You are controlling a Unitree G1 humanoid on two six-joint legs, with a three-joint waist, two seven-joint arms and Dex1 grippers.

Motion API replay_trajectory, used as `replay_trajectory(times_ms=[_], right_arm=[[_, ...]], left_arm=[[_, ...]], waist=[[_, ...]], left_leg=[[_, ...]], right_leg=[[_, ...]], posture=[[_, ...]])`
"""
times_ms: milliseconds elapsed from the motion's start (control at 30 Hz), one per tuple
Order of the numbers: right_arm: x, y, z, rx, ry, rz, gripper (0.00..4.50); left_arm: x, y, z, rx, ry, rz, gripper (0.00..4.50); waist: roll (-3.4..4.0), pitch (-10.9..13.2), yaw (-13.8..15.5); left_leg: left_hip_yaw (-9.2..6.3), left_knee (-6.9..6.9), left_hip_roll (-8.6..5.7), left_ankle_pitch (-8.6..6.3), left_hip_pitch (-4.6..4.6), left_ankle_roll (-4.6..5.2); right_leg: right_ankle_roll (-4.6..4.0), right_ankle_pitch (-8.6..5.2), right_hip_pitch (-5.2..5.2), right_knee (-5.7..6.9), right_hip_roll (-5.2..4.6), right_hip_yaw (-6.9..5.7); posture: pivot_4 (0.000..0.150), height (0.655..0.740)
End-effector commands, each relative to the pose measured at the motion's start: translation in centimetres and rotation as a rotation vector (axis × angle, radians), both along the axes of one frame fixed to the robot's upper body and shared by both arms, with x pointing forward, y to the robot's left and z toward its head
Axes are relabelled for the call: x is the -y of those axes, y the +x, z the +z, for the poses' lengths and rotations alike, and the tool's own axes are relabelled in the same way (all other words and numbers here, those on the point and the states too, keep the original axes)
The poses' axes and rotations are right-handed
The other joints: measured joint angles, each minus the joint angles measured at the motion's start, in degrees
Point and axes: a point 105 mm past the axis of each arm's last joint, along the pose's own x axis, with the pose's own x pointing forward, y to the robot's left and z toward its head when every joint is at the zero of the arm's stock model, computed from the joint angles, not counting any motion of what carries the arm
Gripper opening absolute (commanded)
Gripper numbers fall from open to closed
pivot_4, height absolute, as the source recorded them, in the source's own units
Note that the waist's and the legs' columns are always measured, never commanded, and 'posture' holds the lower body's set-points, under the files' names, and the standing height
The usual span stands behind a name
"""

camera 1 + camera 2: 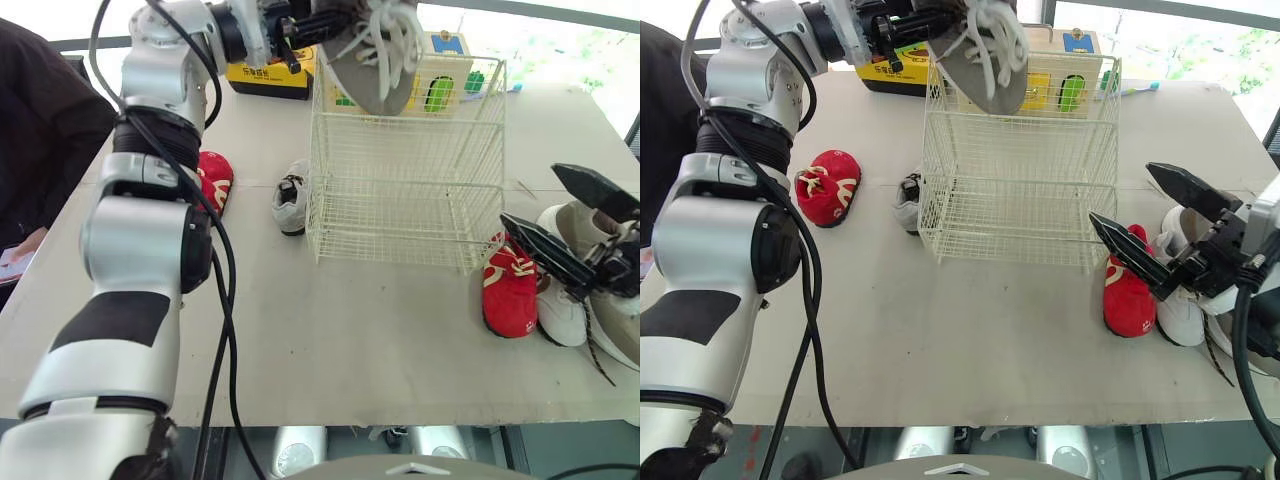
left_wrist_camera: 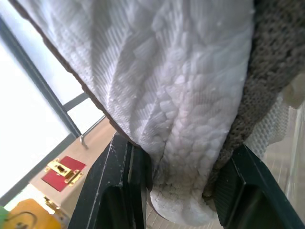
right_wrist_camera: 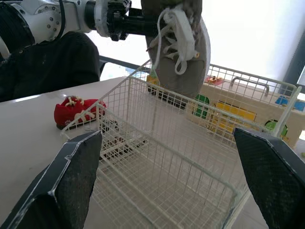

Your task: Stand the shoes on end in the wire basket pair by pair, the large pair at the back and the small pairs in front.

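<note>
My left tool (image 2: pixel 180 188) clamps the grey shoe (image 1: pixel 365 70) above the wire basket (image 1: pixel 410 190); my right tool (image 1: pixel 529 193) gapes empty at the pale counter's (image 1: pixel 350 340) right edge.

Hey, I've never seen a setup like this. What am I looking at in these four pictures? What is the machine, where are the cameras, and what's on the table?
This is a humanoid robot with two arms, each ending in a black two-fingered gripper. Two pictures come from cameras in its head, looking down over a table. The other two come from cameras on its wrists.

The left gripper grips a large grey shoe above the wire basket. The right gripper is open, hovering near a red shoe and a white shoe to the right of the basket. To the left of the basket lie a second red shoe and a small white shoe.
</note>
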Motion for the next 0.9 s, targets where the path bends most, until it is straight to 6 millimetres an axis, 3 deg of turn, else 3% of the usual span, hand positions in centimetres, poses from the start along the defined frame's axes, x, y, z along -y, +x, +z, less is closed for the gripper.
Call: replay_trajectory(times_ms=[33, 67, 167, 267, 300, 400, 567, 667, 733, 833, 900], right_arm=[[-0.3, -0.9, 0.8, 0.053, -0.002, -0.001, 4.23], [-0.4, -0.9, 0.7, 0.05, 0.0, 0.001, 4.23], [-0.9, -1.0, 0.8, 0.049, 0.006, 0.025, 4.23], [-1.3, -1.0, 1.0, 0.053, 0.01, 0.049, 4.23], [-1.4, -0.9, 1.1, 0.055, 0.01, 0.056, 4.23], [-1.6, -0.5, 1.3, 0.052, 0.016, 0.072, 4.23], [-1.5, 0.6, 1.5, 0.026, 0.034, 0.092, 4.23], [-0.8, 1.9, 1.5, -0.008, 0.064, 0.07, 4.23], [0.1, 3.6, 1.8, -0.032, 0.1, 0.016, 4.23], [1.5, 5.8, 2.2, -0.04, 0.111, -0.097, 4.23], [3.4, 6.7, 1.7, -0.062, 0.068, -0.2, 4.23]], left_arm=[[0.9, 0.1, -1.8, -0.006, 0.162, -0.028, 1.42], [1.2, 0.1, -2.5, -0.019, 0.192, -0.042, 1.42], [1.6, 0.0, -4.0, -0.05, 0.253, -0.081, 2.77], [1.2, -0.1, -3.7, -0.055, 0.239, -0.087, 4.33], [1.0, -0.2, -3.4, -0.059, 0.228, -0.09, 4.46], [0.0, -0.7, -2.5, -0.074, 0.193, -0.102, 4.46], [-2.8, -2.9, 1.2, -0.128, 0.012, -0.158, 4.46], [-4.1, -4.0, 2.8, -0.186, -0.175, -0.186, 4.46], [-4.8, -5.9, 3.4, -0.267, -0.369, -0.292, 4.46], [-4.0, -8.6, 2.8, -0.395, -0.574, -0.416, 4.46], [-2.0, -10.0, 0.6, -0.445, -0.594, -0.451, 4.46]], waist=[[0.0, 0.0, 0.0], [0.0, 0.0, 0.0], [-0.05, 0.0, -0.2], [-0.06, 0.0, -0.2], [-0.06, 0.0, -0.2], [-0.07, 0.0, -0.1], [-0.08, 0.0, -0.5], [-0.08, 0.0, -0.3], [-0.04, 0.0, -0.5], [-0.08, 0.0, -0.9], [-0.09, 0.0, -0.6]], left_leg=[[0.02, 0.0, -0.01, 0.0, 0.04, 0.0], [0.01, 0.01, -0.01, 0.0, 0.07, 0.0], [0.01, 0.08, -0.01, 0.01, 0.06, 0.01], [0.01, 0.08, 0.01, 0.0, 0.06, 0.01], [0.01, 0.07, 0.0, 0.0, 0.06, 0.02], [0.01, 0.06, 0.0, -0.02, 0.03, 0.04], [0.0, 0.08, 0.01, -0.02, 0.04, 0.04], [-0.03, 0.13, 0.02, -0.02, 0.02, 0.04], [-0.01, 0.24, 0.03, -0.02, 0.05, 0.04], [-0.11, 0.38, 0.03, -0.02, 0.15, 0.04], [-0.21, 0.67, -0.02, -0.01, 0.02, 0.03]], right_leg=[[0.01, 0.0, 0.03, 0.0, 0.0, 0.04], [0.16, -0.11, 0.05, 0.03, 0.0, 0.06], [0.18, -0.12, 0.03, 0.07, 0.01, 0.1], [0.04, -0.02, 0.03, 0.08, 0.04, 0.15], [0.03, -0.02, 0.02, 0.07, 0.05, 0.16], [0.1, -0.06, 0.01, 0.06, 0.05, 0.16], [0.1, -0.07, -0.02, 0.12, 0.05, 0.15], [0.11, -0.07, 0.0, 0.14, 0.05, 0.14], [0.12, -0.07, 0.04, 0.19, 0.04, 0.22], [0.25, -0.13, 0.04, 0.36, 0.04, 0.55], [0.39, -0.21, 0.03, 0.67, 0.05, 0.55]], posture=[[0.15, 0.74], [0.15, 0.74], [0.15, 0.74], [0.15, 0.74], [0.15, 0.74], [0.15, 0.74], [0.15, 0.74], [0.15, 0.74], [0.15, 0.74], [0.15, 0.74], [0.15, 0.74]])
